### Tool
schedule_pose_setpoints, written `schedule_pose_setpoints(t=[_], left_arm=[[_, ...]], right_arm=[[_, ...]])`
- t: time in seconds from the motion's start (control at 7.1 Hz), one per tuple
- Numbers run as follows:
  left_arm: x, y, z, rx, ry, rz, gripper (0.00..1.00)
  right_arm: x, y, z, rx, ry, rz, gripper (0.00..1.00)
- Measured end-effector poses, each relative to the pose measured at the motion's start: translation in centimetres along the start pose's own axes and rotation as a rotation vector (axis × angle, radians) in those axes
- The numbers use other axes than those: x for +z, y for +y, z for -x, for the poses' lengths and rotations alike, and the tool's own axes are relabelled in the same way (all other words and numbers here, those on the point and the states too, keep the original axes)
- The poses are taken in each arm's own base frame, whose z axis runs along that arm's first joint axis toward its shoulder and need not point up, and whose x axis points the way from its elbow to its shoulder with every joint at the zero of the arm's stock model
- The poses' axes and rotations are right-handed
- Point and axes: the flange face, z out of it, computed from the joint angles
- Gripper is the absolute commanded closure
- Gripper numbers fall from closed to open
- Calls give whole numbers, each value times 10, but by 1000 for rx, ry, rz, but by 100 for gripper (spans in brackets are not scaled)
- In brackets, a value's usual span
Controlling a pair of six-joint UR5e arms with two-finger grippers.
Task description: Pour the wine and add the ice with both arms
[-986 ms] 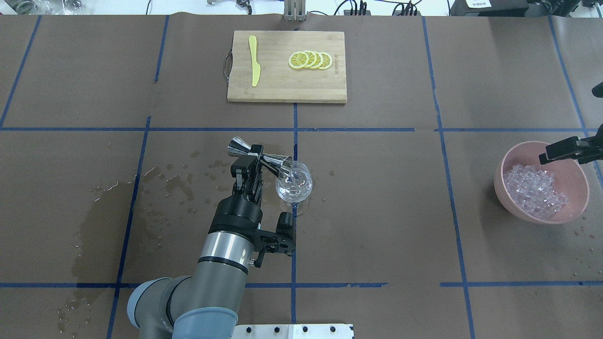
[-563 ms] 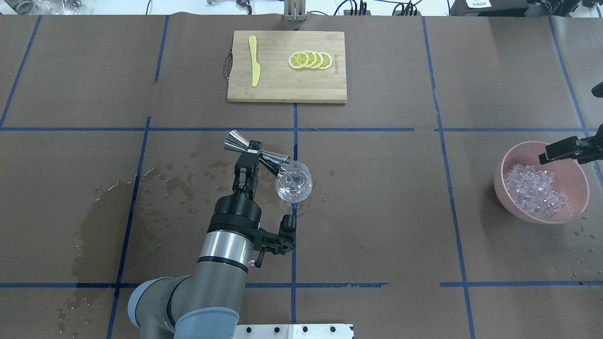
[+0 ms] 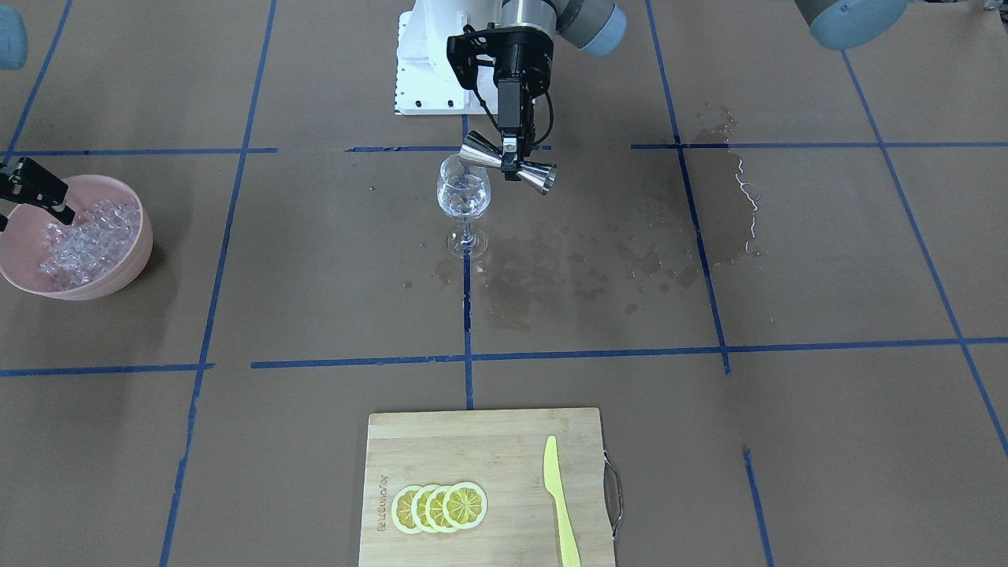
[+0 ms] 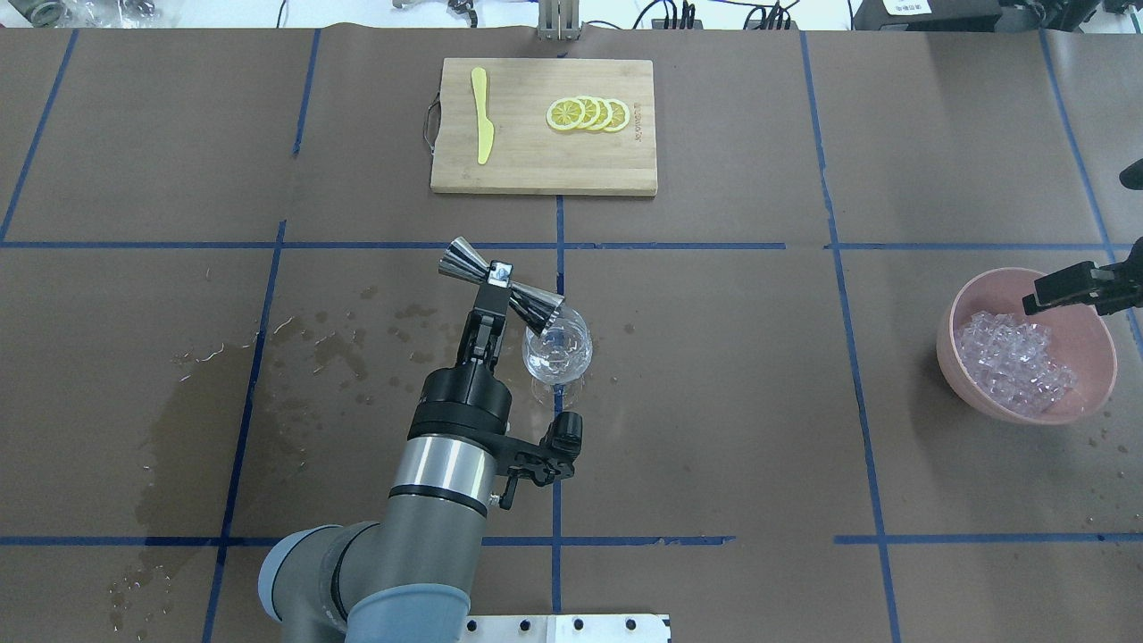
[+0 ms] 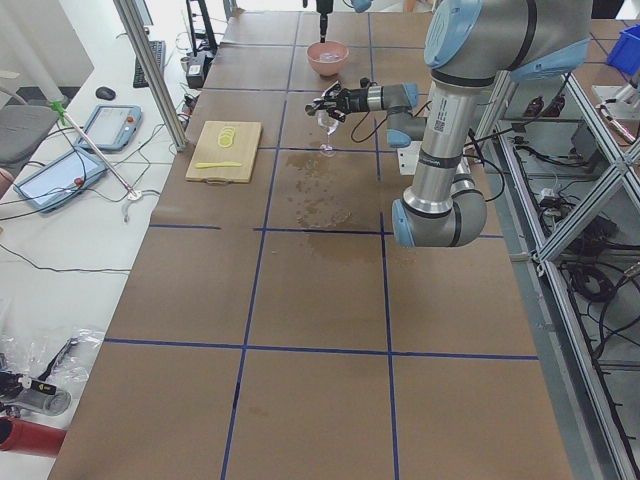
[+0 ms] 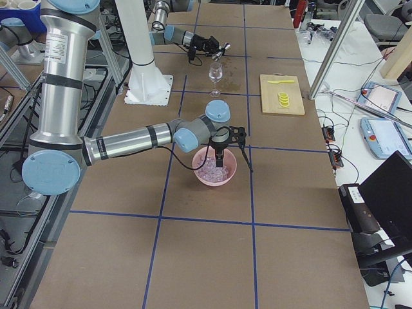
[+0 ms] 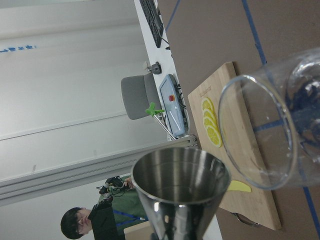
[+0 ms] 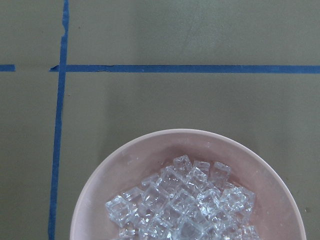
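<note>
- While the left gripper (image 4: 498, 279) pinches the steel jigger (image 4: 538, 310) at its narrow waist, pouring is the step in hand. The jigger's lower cup tips down with its lip at the rim of the wine glass (image 4: 556, 351).
- To pour well, I would roll the wrist slowly and hold the lip just inside the rim, not on it. A stemmed glass likely topples at a small nudge.
- The wine (image 3: 465, 206) shows only as a faint clear glint low in the glass. Whether any is left in the jigger I cannot tell.
- Wet stains (image 4: 339, 348) darken the paper beside the glass on the left arm's side.
- The cutting board (image 4: 536, 170) lies well apart beyond the glass.
- Nothing stands between the glass and the pink bowl (image 4: 960, 308), so there is room to carry the ice (image 4: 1013, 362) across.
- The right gripper (image 4: 1045, 293) hangs over the bowl's far rim. I cannot tell whether it is spread or pressed together.
</note>
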Motion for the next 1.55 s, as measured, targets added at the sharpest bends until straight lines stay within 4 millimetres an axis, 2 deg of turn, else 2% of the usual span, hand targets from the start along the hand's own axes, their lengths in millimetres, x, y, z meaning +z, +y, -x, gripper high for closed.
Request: schedule_pose_setpoints(t=[0.28, 0.42, 0.56, 0.7, 0.99, 1.27, 1.41, 1.55], left_arm=[[5, 8, 9, -120, -24, 7, 100], [8, 20, 8, -210, -38, 9, 100], [9, 43, -4, -308, -54, 7, 100], [5, 83, -27, -412, -72, -6, 100], [-15, 189, -80, -565, -104, -43, 100], [-41, 301, -121, -676, -109, -73, 100], [-53, 353, -146, -783, -86, -91, 100], [-61, 396, -176, -905, -50, -118, 100]], right_arm=[[0, 0, 0, 0, -1, 1, 0], [0, 0, 0, 0, 0, 0, 0], [0, 0, 0, -1, 0, -2, 0], [-1, -1, 0, -2, 1, -4, 0], [-1, -1, 0, -1, 3, -8, 0], [-4, -3, -3, 4, 4, -14, 0], [-5, -3, -4, 8, 3, -16, 0], [-7, -4, -5, 11, 1, -17, 0]])
